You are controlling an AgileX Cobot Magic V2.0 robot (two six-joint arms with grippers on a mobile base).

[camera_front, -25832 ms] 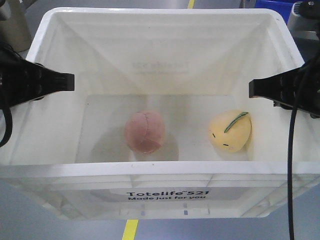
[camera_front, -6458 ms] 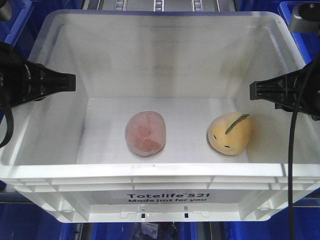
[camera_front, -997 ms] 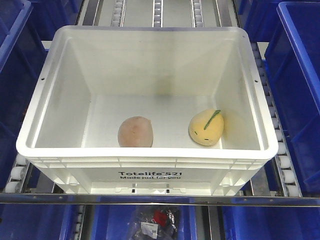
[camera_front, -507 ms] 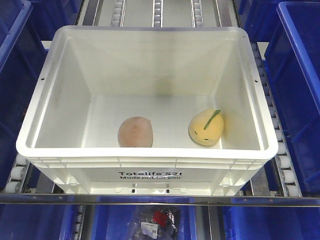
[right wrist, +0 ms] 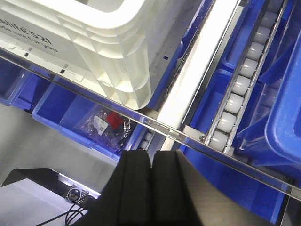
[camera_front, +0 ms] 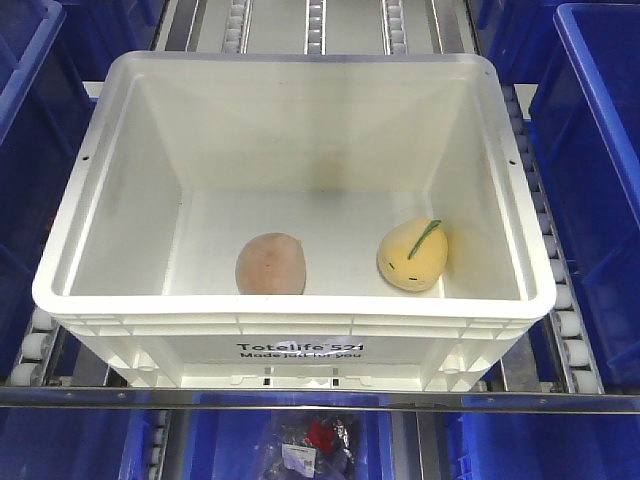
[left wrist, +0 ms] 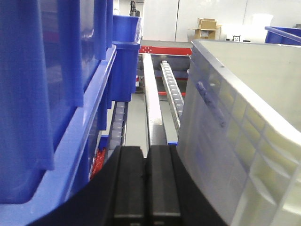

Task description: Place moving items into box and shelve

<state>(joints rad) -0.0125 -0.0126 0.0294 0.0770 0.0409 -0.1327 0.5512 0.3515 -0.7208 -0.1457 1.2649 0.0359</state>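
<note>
the white box (camera_front: 300,345) sits on a shelf of roller tracks (camera_front: 560,300), with blue bins (camera_front: 600,150) on both sides and below it. its printed front wall faces the front camera. inside, on the box floor, lie the two plush toys: the pink ball (camera_front: 270,264) left of centre and the yellow fruit (camera_front: 412,256) to its right, well apart and near the front wall. the fruit's green stripe points up and its tiny dark marks face the camera.

neither arm shows in the front view. in the left wrist view, the left tool (left wrist: 146,176) has its two black fingers pressed together with nothing between them, beside the box's ribbed outer wall and next to a blue bin. in the right wrist view, the right tool (right wrist: 151,167) is likewise closed on nothing, hanging in front of the shelf rail (right wrist: 155,123) near the box's corner. a plastic bag (right wrist: 106,125) with something red in it lies in the lower bin.
</note>
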